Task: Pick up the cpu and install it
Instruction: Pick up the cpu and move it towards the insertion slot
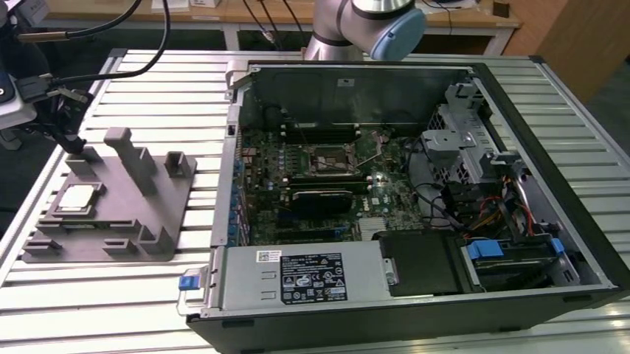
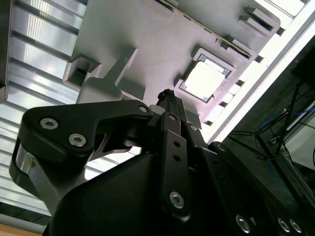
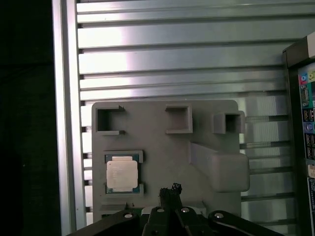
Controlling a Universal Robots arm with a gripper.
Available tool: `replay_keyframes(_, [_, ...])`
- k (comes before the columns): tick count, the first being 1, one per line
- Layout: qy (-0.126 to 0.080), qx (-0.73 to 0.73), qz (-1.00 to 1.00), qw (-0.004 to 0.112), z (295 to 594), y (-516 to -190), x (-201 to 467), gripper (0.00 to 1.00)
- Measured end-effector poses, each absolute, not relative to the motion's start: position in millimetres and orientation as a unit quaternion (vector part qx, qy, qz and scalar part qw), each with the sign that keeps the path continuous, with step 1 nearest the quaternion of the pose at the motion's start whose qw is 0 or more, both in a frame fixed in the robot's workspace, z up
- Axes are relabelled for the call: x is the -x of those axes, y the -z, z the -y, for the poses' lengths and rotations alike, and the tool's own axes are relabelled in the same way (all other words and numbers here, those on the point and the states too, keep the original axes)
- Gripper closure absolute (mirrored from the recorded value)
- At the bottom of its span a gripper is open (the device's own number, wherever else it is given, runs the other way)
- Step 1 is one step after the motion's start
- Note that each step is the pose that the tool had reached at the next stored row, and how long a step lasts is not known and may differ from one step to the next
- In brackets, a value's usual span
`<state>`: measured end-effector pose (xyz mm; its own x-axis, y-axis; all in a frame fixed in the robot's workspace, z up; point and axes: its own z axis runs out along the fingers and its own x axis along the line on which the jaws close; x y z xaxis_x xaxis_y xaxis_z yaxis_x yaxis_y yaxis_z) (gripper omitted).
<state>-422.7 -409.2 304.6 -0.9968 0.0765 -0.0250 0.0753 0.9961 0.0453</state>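
Presently the gripper (image 3: 171,189) hovers, jaws pressed together and empty, just beside the cpu (image 3: 121,175); pickup needs centring.

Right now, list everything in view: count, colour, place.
table: one, slatted metal, under everything.
fixture plate: one, grey, on the table, exterior view's left.
cpu: one, silver top, in a recess of the fixture plate, not gripped.
computer case: one, black, open, exterior view's right.
motherboard: one, green, inside the case.
power supply: one, silver, inside the case's near edge.
arm: one, grey with blue cap, behind the case.
gripper: one, black, over the fixture plate, near the cpu.
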Motion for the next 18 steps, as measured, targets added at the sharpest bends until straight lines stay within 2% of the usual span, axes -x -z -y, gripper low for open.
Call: replay_keyframes(18, [-0.021, -0.038, -0.999, 0.012, 409.7, -288.7, 429.5, 0.89])
